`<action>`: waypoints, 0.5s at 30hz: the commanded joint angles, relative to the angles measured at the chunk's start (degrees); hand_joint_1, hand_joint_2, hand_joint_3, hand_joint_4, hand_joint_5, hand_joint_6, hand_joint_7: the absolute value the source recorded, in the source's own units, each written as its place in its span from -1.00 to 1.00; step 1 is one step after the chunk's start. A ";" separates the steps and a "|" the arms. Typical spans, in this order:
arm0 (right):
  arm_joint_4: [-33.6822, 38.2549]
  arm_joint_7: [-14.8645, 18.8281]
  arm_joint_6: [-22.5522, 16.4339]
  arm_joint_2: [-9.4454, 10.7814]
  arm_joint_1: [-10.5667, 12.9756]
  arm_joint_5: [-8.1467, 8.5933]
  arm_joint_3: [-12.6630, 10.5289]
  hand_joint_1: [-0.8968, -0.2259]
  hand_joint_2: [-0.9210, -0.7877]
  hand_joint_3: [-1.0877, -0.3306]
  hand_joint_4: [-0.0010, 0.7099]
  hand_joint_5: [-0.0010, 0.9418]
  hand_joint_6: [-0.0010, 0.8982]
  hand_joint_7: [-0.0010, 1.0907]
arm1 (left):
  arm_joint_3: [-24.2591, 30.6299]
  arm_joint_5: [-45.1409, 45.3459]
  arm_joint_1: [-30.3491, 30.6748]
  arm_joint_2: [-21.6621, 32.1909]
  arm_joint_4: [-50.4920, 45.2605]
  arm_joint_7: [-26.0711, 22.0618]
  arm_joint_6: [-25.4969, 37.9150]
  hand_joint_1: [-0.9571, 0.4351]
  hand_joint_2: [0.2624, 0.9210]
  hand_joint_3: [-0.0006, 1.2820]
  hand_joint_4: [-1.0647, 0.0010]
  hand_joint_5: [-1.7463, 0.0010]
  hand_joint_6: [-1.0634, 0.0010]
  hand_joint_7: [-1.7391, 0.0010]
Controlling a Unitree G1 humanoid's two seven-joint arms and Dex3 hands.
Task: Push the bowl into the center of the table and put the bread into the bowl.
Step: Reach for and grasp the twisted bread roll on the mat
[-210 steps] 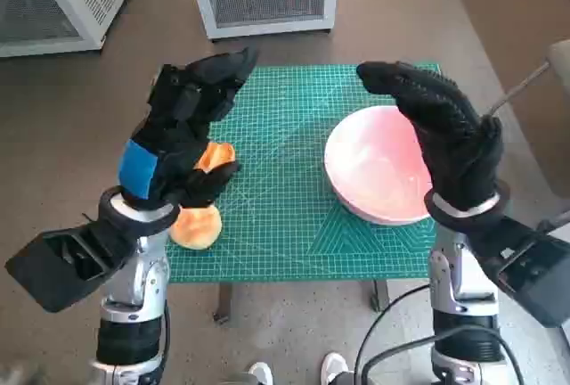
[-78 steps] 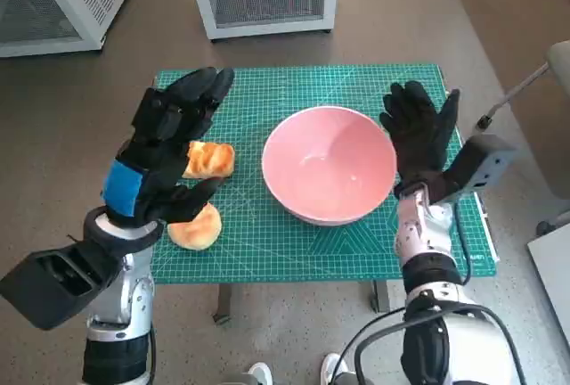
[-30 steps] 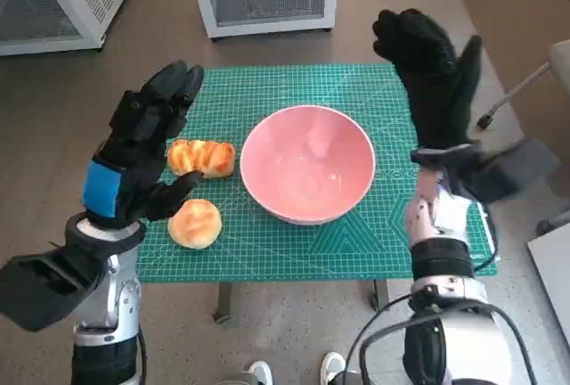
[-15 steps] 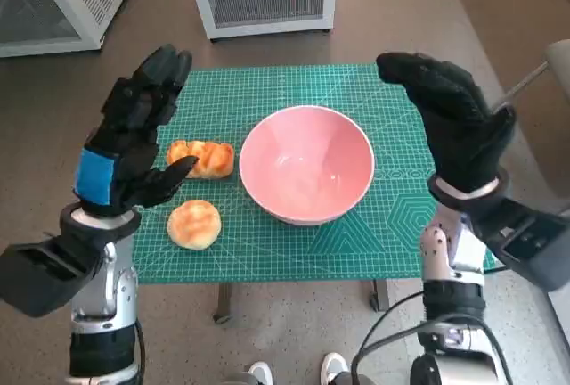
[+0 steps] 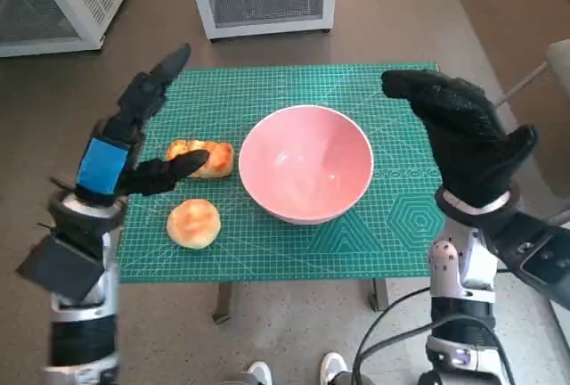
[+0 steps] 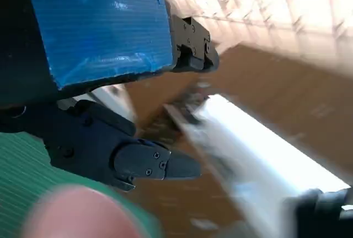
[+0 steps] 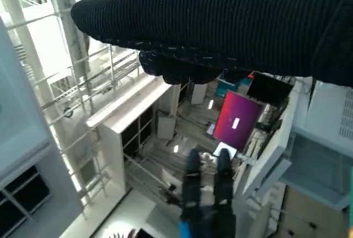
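The pink bowl (image 5: 305, 163) now sits approx. at the table's (image 5: 392, 251) center, pushed there from the right side. Right hand (image 5: 468, 140) has lifted off, empty w/ fingers apart. Left hand (image 5: 134, 140) (also empty, spread) hovers over the bread (image 5: 202, 158); second roll (image 5: 193, 223) is nearby, so next is grasping.

pink bowl (image 5: 305, 163) mid-table, bread (image 5: 201, 158) beside

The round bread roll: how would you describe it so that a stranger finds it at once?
On the green mat, look on the side of the pink bowl toward the left hand. Two breads lie there. The round bread roll is the one nearer the table's front edge, smooth and dome-shaped, while the long bread beyond it is lumpy.
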 commanded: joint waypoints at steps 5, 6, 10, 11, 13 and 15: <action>-1.40 0.35 0.92 -1.12 1.48 0.26 -0.08 0.16 -1.00 0.67 -0.04 -1.00 -0.81 0.13 | -4.23 11.00 -3.50 8.06 -4.63 -4.26 17.45 -0.39 0.78 -0.97 0.58 0.99 0.52 0.76; -1.51 0.21 0.95 -1.20 1.52 0.16 -0.11 0.16 -1.00 0.67 -0.04 -1.00 -0.81 0.12 | -5.28 12.10 -4.16 8.62 -4.96 -5.70 20.83 -0.33 0.70 -0.98 0.57 0.99 0.49 0.76; -1.27 -0.04 0.58 -1.29 1.47 -0.23 -0.24 0.16 -1.00 0.67 -0.04 -1.00 -0.80 0.11 | -9.02 15.14 -6.49 10.20 -5.42 -10.94 31.17 -0.05 0.46 -0.99 0.56 0.99 0.42 0.77; -1.16 -0.11 0.46 -1.26 1.43 -0.35 -0.26 0.16 -1.00 0.67 -0.04 -1.00 -0.79 0.10 | -9.80 15.60 -7.05 10.45 -5.33 -12.05 33.09 0.06 0.42 -0.99 0.58 0.99 0.40 0.79; -1.08 -0.37 0.19 -1.12 1.43 -0.67 -0.23 0.16 -1.00 0.67 -0.04 -1.00 -0.79 0.10 | -11.85 16.93 -8.64 11.08 -4.09 -14.45 36.31 0.17 0.38 -0.99 0.61 0.99 0.38 0.82; -1.03 -0.55 -0.01 -1.03 1.45 -0.89 -0.21 0.16 -1.00 0.66 -0.04 -1.00 -0.78 0.09 | -14.13 18.52 -10.20 11.72 -2.89 -16.54 38.97 0.28 0.36 -0.99 0.65 1.00 0.37 0.86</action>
